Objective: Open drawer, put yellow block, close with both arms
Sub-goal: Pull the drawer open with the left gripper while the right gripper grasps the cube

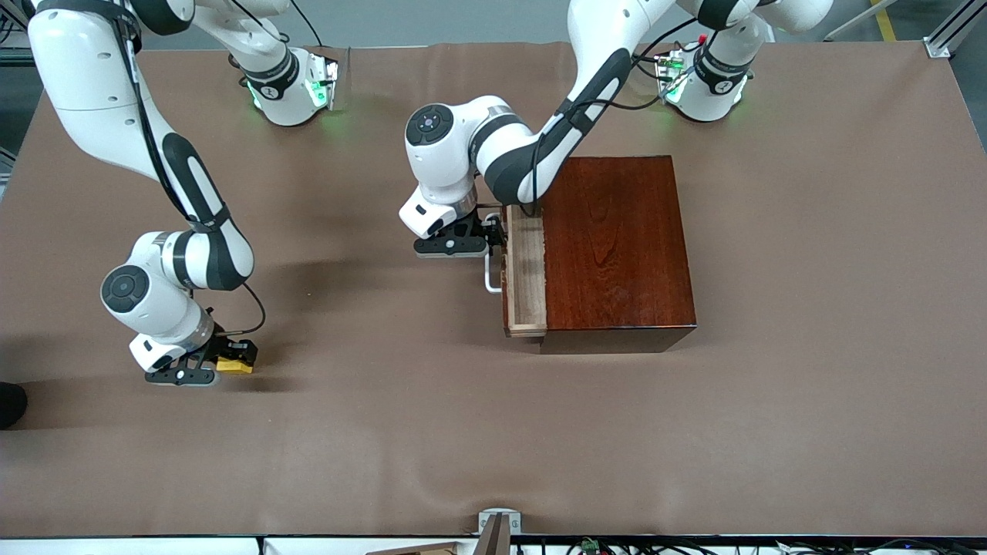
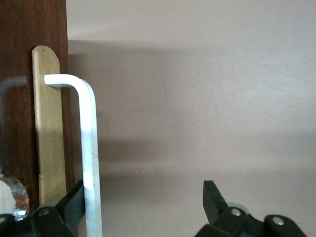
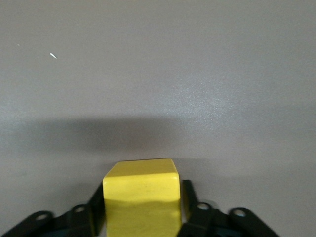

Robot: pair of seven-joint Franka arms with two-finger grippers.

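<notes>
At the right arm's end of the table, well apart from the wooden box [image 1: 609, 250], the right gripper [image 1: 231, 362] is sitting low at the tabletop with its fingers [image 3: 96, 207] closing against two opposite faces of the yellow block [image 1: 235, 364]. The block is looking square and centred between the pads, with no tilt showing. To do this step well, the grip should be confirmed firm before any lift, the rise should be straight up off the brown table cover [image 1: 385, 432], and the carry toward the box should be kept level so the cube is not rotating in the pads.

Beside the box front, the left gripper [image 1: 493, 233] is standing with its fingers apart, straddling the white U-shaped bar handle [image 1: 491, 274]; one finger [image 2: 71, 202] is lying just beside the bar, the other well clear of it. The drawer [image 1: 526, 270] is showing only partly out of the box, a narrow strip of pale interior exposed. That opening is judged tight for the block, so further pulling is advisable before the drop.

Only the front view is giving the spacing between block and box and the extent of drawer travel. Only the right wrist view is showing the pads against the cube's faces, and only the left wrist view is showing the gap around the handle.
</notes>
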